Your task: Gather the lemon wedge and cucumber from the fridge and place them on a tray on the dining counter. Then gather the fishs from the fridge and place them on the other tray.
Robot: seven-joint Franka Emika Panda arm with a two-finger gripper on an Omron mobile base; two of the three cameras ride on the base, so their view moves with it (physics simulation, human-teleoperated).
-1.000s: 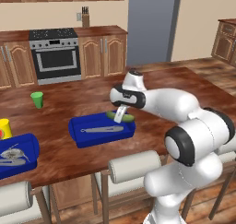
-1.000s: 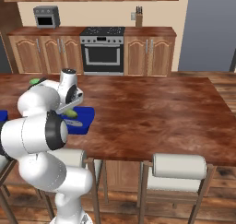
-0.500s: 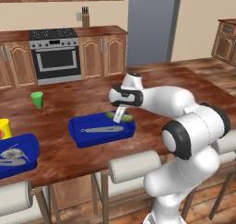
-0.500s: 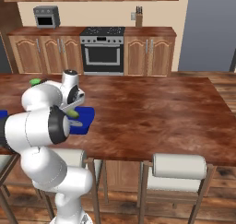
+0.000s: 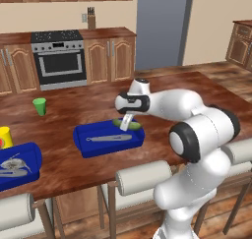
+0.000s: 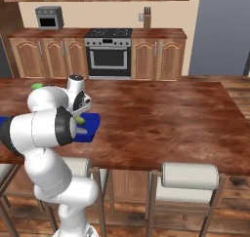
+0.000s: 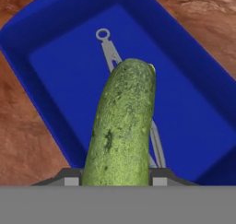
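My gripper [image 5: 125, 124] is shut on a green cucumber [image 5: 135, 125] and holds it just above the right end of a blue tray [image 5: 83, 139] on the dining counter. In the hand view the cucumber [image 7: 122, 126] runs lengthwise between my fingertips [image 7: 70, 178], over the blue tray [image 7: 55, 61]. A slim grey utensil [image 7: 108, 48] with a ring end lies in that tray beneath it. A pale yellow-green speck shows at the cucumber's far tip; I cannot tell what it is. From the right, the cucumber [image 6: 79, 119] hangs by the tray [image 6: 92, 128].
A second blue tray [image 5: 27, 157] at the counter's left end holds a grey item [image 5: 11, 164]. A green cup [image 5: 39, 106] and a yellow object [image 5: 5, 136] stand nearby. Stools [image 5: 142, 176] line the counter's near edge. The stove [image 5: 58, 58] is beyond.
The hand has sunk slightly with the cucumber over the tray's right end. Nothing else has moved.
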